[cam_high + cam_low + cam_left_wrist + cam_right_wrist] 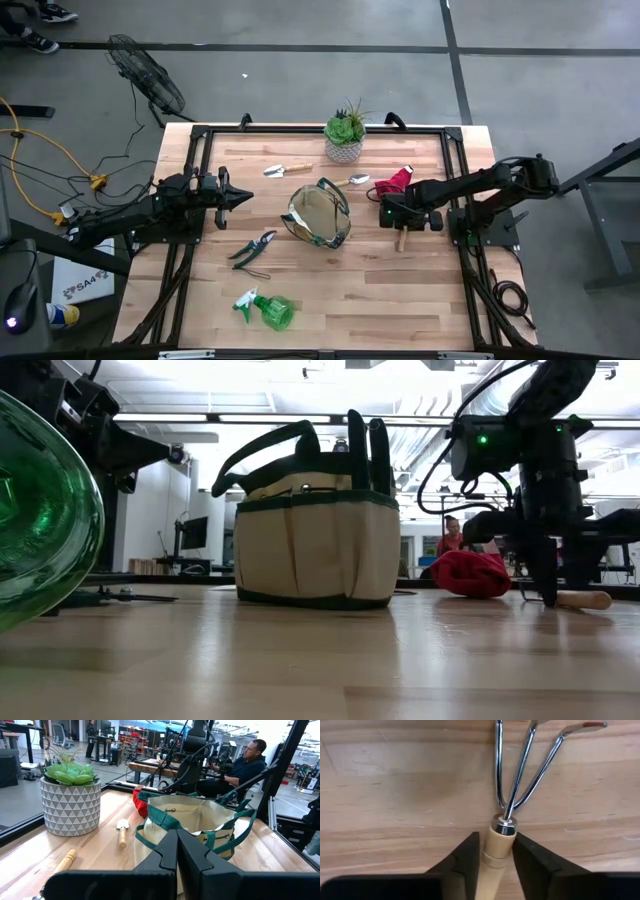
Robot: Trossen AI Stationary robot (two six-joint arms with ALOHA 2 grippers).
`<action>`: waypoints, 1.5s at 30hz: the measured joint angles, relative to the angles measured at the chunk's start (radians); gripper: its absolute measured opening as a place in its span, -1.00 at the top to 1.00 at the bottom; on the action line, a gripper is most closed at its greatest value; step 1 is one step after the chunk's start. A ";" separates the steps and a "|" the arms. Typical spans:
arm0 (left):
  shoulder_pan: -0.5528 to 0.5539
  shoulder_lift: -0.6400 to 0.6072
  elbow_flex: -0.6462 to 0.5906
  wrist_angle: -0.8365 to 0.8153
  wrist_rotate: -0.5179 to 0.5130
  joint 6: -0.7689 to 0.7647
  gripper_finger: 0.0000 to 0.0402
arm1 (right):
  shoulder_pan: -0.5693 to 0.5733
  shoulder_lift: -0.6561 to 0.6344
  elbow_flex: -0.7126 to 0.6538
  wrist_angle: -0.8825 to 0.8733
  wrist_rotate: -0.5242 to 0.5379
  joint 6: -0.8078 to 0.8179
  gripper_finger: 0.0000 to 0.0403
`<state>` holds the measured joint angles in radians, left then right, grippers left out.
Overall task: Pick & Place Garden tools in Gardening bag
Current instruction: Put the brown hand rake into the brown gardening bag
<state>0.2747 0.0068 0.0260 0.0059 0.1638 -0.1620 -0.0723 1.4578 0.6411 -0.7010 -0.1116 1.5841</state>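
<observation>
The khaki gardening bag (318,215) with green trim stands upright mid-table; it also shows in the low view (318,540). My right gripper (402,218) points down just right of the bag and is shut on the wooden-handled rake (520,765), which lies on the table. My left gripper (240,198) is shut and empty, left of the bag, above the table. Two trowels (287,168) (352,181) and the red piece (395,181) lie beyond the bag. The shears (255,247) and the green spray bottle (268,308) lie nearer. My right gripper pinches the rake's wooden handle (497,845) between its two fingers (470,857), right behind the metal collar at the tine end. The fingers come from above, pointing down. The handle's free end (401,240) and the tines lie on the table.
A green succulent in a white patterned pot (344,137) stands at the table's far edge. A black frame (200,130) runs around the tabletop. A person (250,760) sits beyond the table's right side.
</observation>
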 joint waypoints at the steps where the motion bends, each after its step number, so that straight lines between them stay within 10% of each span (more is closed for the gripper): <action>1: 0.000 0.000 0.000 0.000 0.000 0.000 1.00 | 0.000 0.000 0.000 0.001 -0.001 -0.002 0.57; 24: 0.000 0.000 0.000 0.008 -0.025 -0.028 1.00 | 0.079 -0.299 -0.003 0.057 -0.199 0.054 0.74; 32: 0.000 0.000 0.000 0.066 -0.053 -0.424 1.00 | 0.228 -0.479 -0.002 0.284 0.124 0.138 0.74; 45: 0.000 0.000 0.000 0.076 -0.015 -0.632 0.98 | 0.388 -0.474 0.001 0.879 0.634 -0.295 0.74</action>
<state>0.2745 0.0071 0.0257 0.0815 0.1492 -0.7938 0.3156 0.9834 0.6422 0.1776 0.5221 1.2894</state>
